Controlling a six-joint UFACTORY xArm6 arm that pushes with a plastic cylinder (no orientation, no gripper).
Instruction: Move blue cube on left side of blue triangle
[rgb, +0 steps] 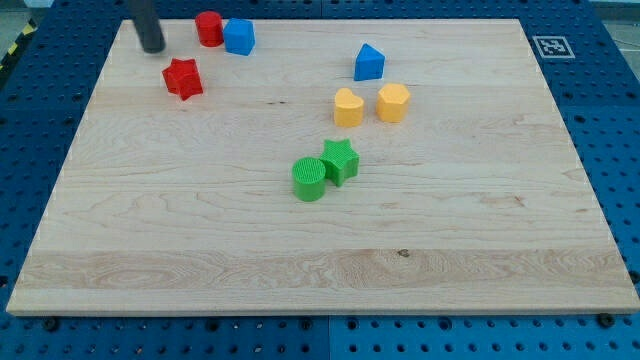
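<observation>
The blue cube (239, 36) sits near the view's top, left of centre, touching a red cylinder (209, 28) on its left. The blue triangle (368, 62) stands well to the right of the cube, a little lower in the view. My tip (153, 47) is at the top left of the board, left of the red cylinder and above a red star (183, 78). It touches no block.
A yellow heart-shaped block (348, 107) and a yellow hexagon (393, 102) sit just below the blue triangle. A green cylinder (309, 179) and a green star (340, 160) touch each other near the centre of the wooden board (320, 270).
</observation>
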